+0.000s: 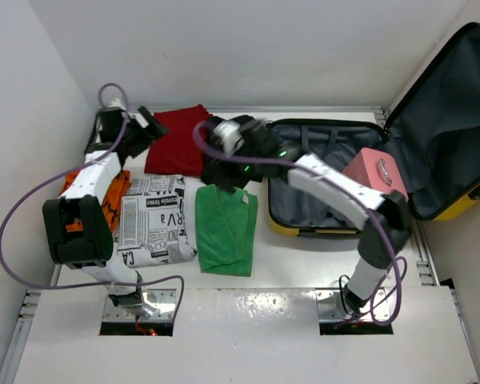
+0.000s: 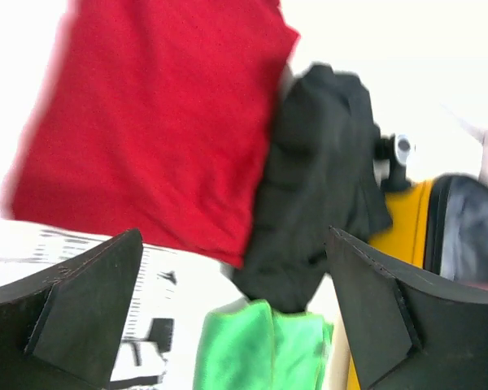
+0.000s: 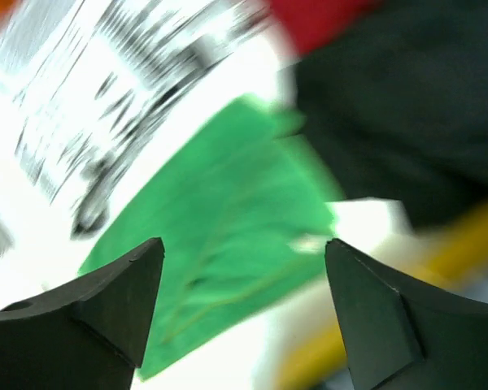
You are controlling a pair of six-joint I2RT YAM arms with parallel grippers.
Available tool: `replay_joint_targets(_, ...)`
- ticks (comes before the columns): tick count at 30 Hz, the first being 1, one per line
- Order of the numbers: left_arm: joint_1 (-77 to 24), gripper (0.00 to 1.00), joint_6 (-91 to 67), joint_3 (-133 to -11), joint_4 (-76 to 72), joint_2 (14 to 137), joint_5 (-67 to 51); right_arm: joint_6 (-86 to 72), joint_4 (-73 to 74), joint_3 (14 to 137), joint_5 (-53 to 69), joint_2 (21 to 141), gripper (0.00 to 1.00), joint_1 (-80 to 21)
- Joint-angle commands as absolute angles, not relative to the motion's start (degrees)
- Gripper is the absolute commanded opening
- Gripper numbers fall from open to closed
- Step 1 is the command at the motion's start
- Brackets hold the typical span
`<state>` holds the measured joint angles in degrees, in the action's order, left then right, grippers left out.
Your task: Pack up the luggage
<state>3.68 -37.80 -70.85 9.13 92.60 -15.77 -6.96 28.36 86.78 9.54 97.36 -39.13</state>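
Note:
The yellow suitcase [image 1: 304, 226] lies open at the right, with its grey-lined lid [image 1: 452, 120] standing up against the wall. Its yellow edge also shows in the left wrist view [image 2: 407, 219] and the right wrist view [image 3: 459, 244]. Folded clothes lie left of it: a red one [image 1: 178, 140], a black one [image 1: 224, 172], a green one [image 1: 226, 228] and a newsprint one [image 1: 154, 220]. My left gripper [image 1: 148, 124] is open and empty above the red cloth's [image 2: 154, 122] near edge. My right gripper [image 1: 228, 148] is open and empty over the black cloth [image 3: 407, 106] and the green cloth [image 3: 228, 219].
A small pink box-shaped case [image 1: 376, 172] sits at the right side of the suitcase's base. An orange cloth [image 1: 112, 200] lies under the left arm. White walls close in the table at the back and left.

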Motion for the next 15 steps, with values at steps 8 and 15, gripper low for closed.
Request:
replay_joint_targets(8, 17.1, 1.0, -39.9, -67.3, 8.8, 81.0, -19.8, 14.2, 21.7, 77.3, 16.1, 106.2, 0.89, -50.7)
replay_joint_targets(15, 21.7, 1.0, -38.8, -66.8, 8.8, 77.9, -20.3, 15.3, 16.6, 73.8, 12.3, 111.2, 0.9, -51.9)
